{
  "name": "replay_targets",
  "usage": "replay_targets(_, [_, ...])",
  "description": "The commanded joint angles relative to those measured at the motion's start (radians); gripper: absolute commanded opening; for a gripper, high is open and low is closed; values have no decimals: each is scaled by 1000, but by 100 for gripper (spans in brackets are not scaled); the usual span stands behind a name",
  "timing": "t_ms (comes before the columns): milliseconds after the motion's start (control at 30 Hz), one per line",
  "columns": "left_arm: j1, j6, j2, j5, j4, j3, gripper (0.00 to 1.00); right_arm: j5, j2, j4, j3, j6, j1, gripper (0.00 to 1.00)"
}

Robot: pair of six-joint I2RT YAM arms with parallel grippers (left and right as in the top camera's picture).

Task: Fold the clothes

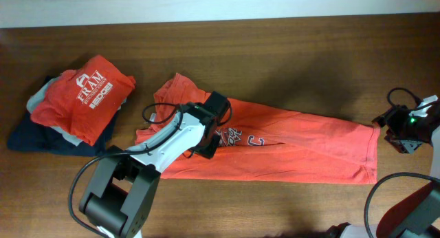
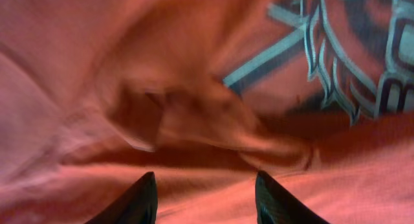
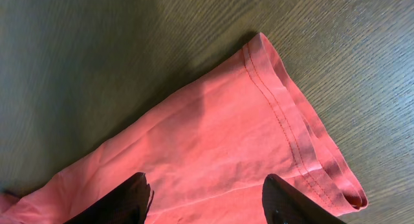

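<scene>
**Soccer T-shirt part-folded; both grippers empty**

Overhead: one orange-red T-shirt point(image 1: 295, 145) lies as a long band mid-table point(image 1: 275, 45). Three folded garments are stacked far left, FRAM shirt point(image 1: 86, 93) on top.

Left wrist: left gripper point(image 2: 204, 201), jaws apart, hangs over bunched cloth beside the chest print point(image 2: 336, 62), probably placed to regrasp.

Right wrist: right gripper point(image 3: 207, 204), jaws apart, sits above the hem corner point(image 3: 304, 146).

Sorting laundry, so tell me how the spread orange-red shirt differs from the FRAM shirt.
The orange-red shirt lies stretched long across the table; the FRAM shirt is folded compact. The orange-red shirt rests on bare wood; the FRAM shirt tops a pile of folded garments. Both are reddish with printed lettering.
</scene>
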State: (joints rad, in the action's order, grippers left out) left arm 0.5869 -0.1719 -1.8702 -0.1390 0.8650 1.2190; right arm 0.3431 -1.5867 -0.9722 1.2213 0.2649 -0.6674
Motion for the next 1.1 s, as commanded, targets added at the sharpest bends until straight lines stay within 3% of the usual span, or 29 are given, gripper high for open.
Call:
replay_targets(0, [-5,17,9,-91,-28,6,49,13,10,-2,14,-3,6,61])
replay_targets(300, [-33,51,-27,-146,-74,6,49,13,10,-8,14,-3,6,61])
replay_targets(400, [-43,58,-44,-150,-95,6,45,13,10,-8,14,-3,6,61])
replay_targets(567, [-53,58,-48,-150,-132,6,30,13,10,-11,14,-3,6,61])
replay_targets(667, [-53,58,-48,-149,-131,7,11,13,10,-12,14,-3,6,62])
replay_targets(733, [-53,58,-46,-149,-103,18,1,13,10,-12,14,-3,6,62])
replay_targets(1067, [-53,101,-20,-149,256,286,1,13,10,-12,14,-3,6,62])
